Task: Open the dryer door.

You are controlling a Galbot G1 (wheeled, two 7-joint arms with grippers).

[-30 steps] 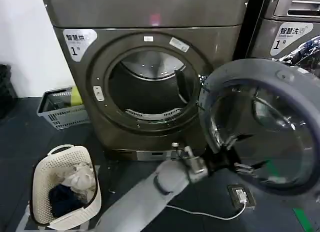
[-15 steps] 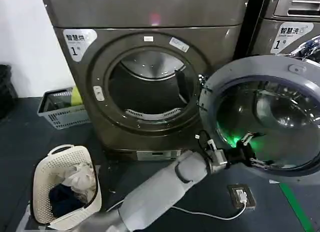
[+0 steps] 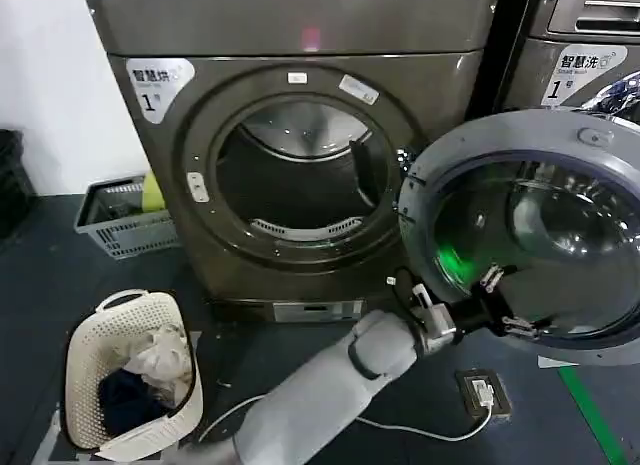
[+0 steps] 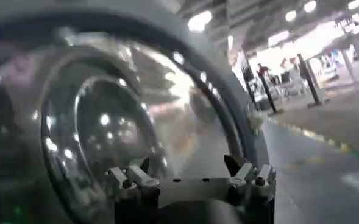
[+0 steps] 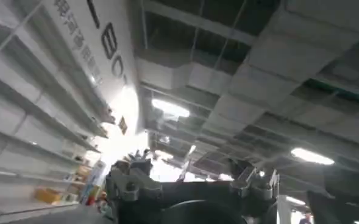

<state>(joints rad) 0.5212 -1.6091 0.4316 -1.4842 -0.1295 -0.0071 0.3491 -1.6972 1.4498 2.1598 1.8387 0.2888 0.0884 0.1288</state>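
The dryer door (image 3: pixel 525 240) stands swung wide at the right of the head view, its grey inner rim and glass bowl facing the camera, the drum opening (image 3: pixel 295 175) bare at centre. The left gripper (image 3: pixel 497 302) reaches from the lower middle of the frame to the door's lower inner rim; its fingers (image 3: pixel 490 278) are spread and grasp nothing, sitting just at the glass (image 4: pixel 106 128). To finish well, I judge the arm should push gently along the door's arc rather than straight in, so the hinge is not strained. The right gripper (image 5: pixel 188 182) points up at a ceiling, fingers released.
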